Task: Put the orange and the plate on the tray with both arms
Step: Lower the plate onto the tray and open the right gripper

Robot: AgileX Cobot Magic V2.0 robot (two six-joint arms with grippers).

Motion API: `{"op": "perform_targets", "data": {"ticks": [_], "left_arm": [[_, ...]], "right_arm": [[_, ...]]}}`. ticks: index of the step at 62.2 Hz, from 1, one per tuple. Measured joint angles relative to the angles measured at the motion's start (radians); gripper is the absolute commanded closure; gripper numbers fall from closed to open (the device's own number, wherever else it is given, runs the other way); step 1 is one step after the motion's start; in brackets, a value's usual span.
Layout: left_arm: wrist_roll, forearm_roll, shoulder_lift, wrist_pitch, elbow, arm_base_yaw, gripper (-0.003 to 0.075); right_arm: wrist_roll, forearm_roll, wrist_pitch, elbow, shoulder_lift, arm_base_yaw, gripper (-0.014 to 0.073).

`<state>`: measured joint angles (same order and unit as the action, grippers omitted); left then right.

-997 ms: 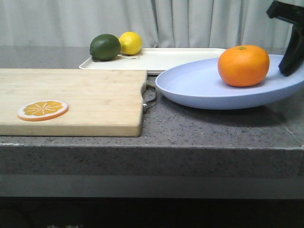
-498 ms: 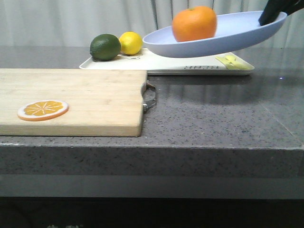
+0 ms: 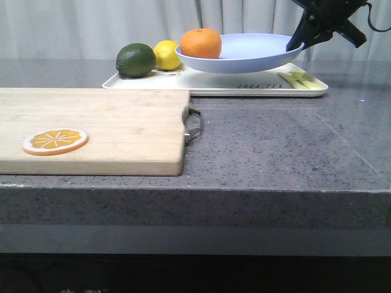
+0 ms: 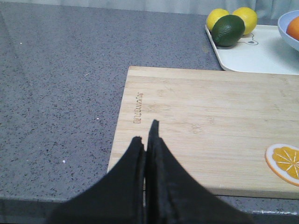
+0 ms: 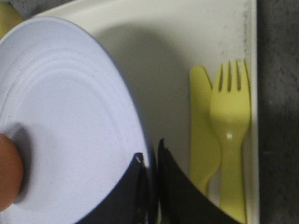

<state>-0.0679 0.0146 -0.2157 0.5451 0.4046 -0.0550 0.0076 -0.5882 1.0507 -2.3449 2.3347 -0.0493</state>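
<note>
Right hand (image 3: 297,44) — black, coming in from the upper right — pinches the rim of the large pale lavender-blue round plate (image 3: 244,54); in the right wrist view its two fingers sit either side of the plate's edge (image 5: 148,177). The plate is over the flat cream-white rectangular tray (image 3: 214,82) at the back of the grey speckled stone table (image 3: 275,146); whether its underside touches the tray cannot be told. The whole bright orange fruit (image 3: 200,43) sits in the plate toward its left side, against the rim.

On the tray's left end: a dark green avocado (image 3: 135,60) and a yellow lemon (image 3: 167,55), touching each other, just beside the plate. On the tray's right end, next to the plate: a pale yellow plastic fork (image 5: 230,135) and knife (image 5: 204,135), lying side by side.

Left hand (image 4: 145,140) — fingers pressed together, holding nothing, over the near edge of the pale wooden cutting board (image 3: 98,128). A flat orange slice (image 3: 55,141) lies on the board, well apart from the tray.
</note>
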Motion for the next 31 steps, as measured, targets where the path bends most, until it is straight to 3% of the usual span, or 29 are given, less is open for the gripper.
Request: {"op": "perform_targets", "data": {"ticks": [13, 26, 31], "left_arm": [[0.0, 0.0, 0.0, -0.004, 0.0, 0.0, 0.0738], [0.0, 0.0, 0.0, -0.004, 0.0, 0.0, 0.0738], [0.0, 0.0, 0.0, -0.004, 0.0, 0.0, 0.0738]], "right_arm": [[0.042, 0.0, 0.037, -0.232, 0.155, 0.018, 0.0652], [0.053, -0.008, 0.047, -0.264, 0.209, 0.06, 0.0644], [0.054, -0.014, 0.048, -0.268, 0.215, 0.066, 0.0589]]}}
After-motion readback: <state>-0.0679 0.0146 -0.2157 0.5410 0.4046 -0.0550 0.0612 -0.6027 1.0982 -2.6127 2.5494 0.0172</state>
